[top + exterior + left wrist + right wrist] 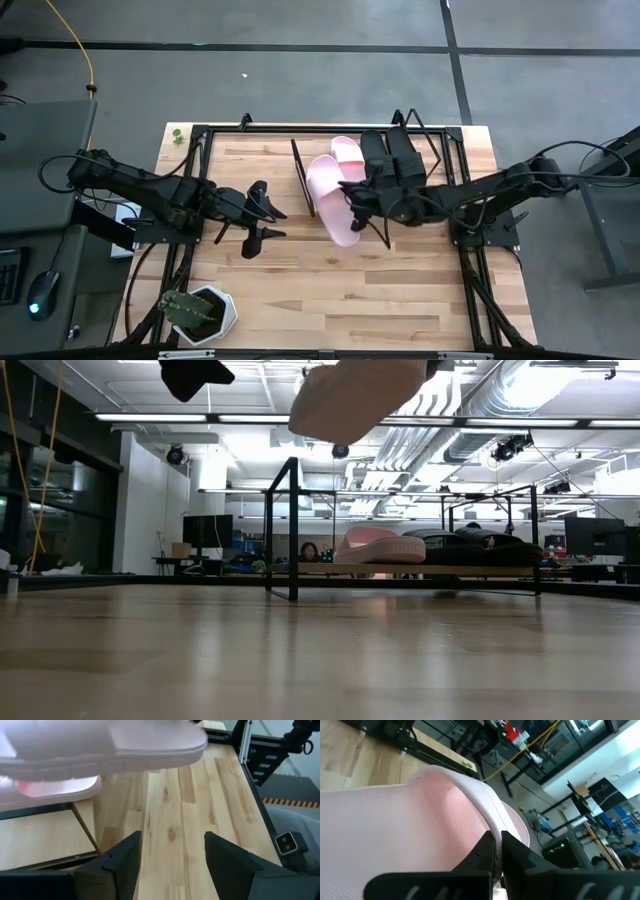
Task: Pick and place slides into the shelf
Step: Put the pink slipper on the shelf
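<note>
My right gripper (352,195) is shut on a pale pink slide (333,200) beside the shelf's left end, and that slide (355,395) hangs high above the tabletop in the low view. A second pink slide (348,152) and two black slides (375,155) (405,155) lie side by side on the slanted shelf (400,570). My left gripper (268,213) hovers open over the table left of the shelf, its fingers (120,865) pointing toward the raised slide (100,745); it touches nothing. My right gripper pinches a thin pink edge of the slide (487,827) between its two fingers (512,852); this looks like the strap's edge at the slide's mid-length. It comes roughly level from the table's right side. The slide is lifted clear of table and shelf.
A white pot with a green plant (205,312) stands at the near left corner. Black frame rails (470,270) border the table's left and right sides. Bare wood (350,290) stretches across the near half. A person (308,550) sits far behind the table.
</note>
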Available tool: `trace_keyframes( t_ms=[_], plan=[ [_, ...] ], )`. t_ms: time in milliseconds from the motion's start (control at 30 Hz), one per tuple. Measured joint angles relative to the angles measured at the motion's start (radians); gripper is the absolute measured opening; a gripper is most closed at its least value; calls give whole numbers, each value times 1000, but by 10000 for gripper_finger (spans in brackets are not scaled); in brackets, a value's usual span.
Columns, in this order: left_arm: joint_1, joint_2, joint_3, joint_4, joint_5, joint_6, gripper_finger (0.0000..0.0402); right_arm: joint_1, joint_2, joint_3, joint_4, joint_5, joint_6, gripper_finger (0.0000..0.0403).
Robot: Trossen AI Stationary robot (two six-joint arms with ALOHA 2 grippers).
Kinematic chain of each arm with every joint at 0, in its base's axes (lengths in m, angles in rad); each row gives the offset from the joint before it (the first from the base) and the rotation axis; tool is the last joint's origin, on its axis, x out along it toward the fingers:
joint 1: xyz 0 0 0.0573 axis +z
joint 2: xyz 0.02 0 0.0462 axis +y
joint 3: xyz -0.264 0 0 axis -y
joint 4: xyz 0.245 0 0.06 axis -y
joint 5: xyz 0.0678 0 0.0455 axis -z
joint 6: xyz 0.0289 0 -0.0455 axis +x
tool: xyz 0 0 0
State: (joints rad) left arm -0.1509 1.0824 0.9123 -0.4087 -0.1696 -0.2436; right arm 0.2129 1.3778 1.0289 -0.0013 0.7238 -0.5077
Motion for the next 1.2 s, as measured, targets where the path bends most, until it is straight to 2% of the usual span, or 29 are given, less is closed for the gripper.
trace_keyframes(
  t_ms=[133, 300, 700, 967, 1200],
  plan=[
    [0, 0, -8, 35, -18, 0, 200, -75, -11, -63, 98, -69, -50, 0],
    [0, 0, -8, 52, -26, 1, 200, -161, -11, -77, 110, -122, -77, 0],
    [0, 0, -8, 53, -27, 54, 200, -369, 12, -77, 146, -431, -83, 0],
    [0, 0, -8, 73, -62, 84, 200, -456, 86, -77, 184, -528, -87, 0],
    [0, 0, -8, 71, -71, 83, 200, -481, 187, -77, 256, -543, -101, 0]
  ],
)
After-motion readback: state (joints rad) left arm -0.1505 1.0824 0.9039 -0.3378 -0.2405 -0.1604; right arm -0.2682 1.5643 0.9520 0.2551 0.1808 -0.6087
